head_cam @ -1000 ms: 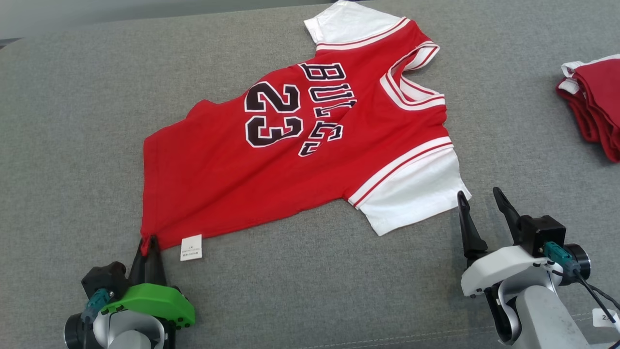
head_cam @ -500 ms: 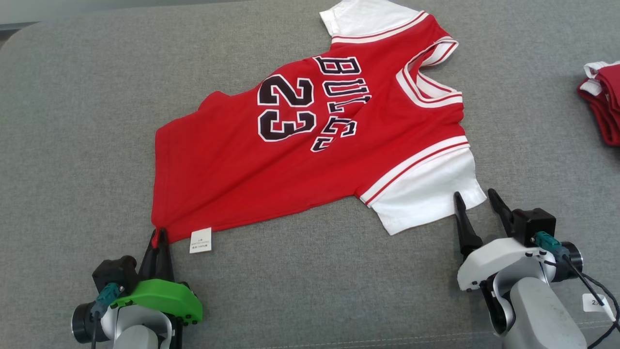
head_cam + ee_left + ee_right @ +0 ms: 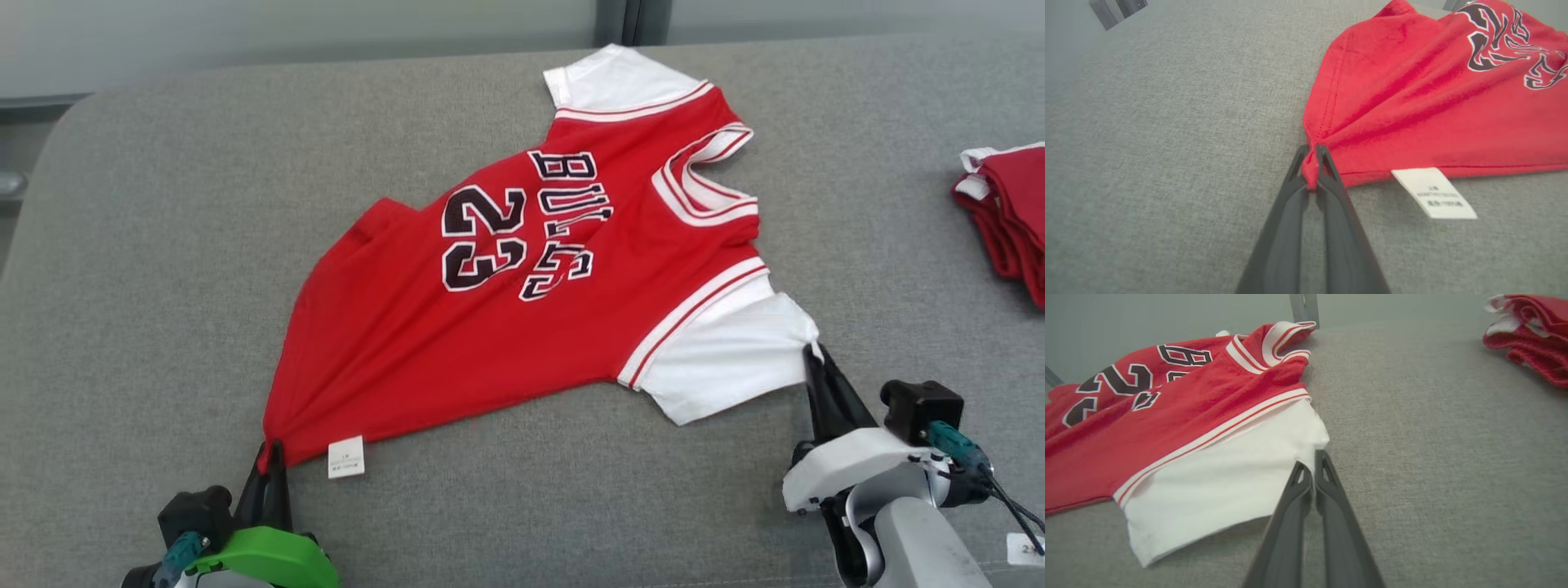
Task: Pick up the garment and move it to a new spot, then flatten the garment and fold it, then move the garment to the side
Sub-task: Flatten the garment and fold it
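Red jersey (image 3: 490, 327) lying number-up on the grey bench (image 3: 163, 245), left fingers (image 3: 1284, 220) clamped together on its bunched hem corner, white label (image 3: 345, 457) just beside them, right fingers (image 3: 1290, 522) pinched together on the edge of its white sleeve (image 3: 727, 359), folded red pile (image 3: 1008, 212) well beyond the right fingers.

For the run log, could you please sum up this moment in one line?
left gripper: shut on shirt hem corner | right gripper: shut on white sleeve | shirt: print up on grey cushion

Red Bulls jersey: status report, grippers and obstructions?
Left gripper jaws shut on red-and-white jersey hem corner; right gripper shut on white sleeve. Folded red garments far right, apart.
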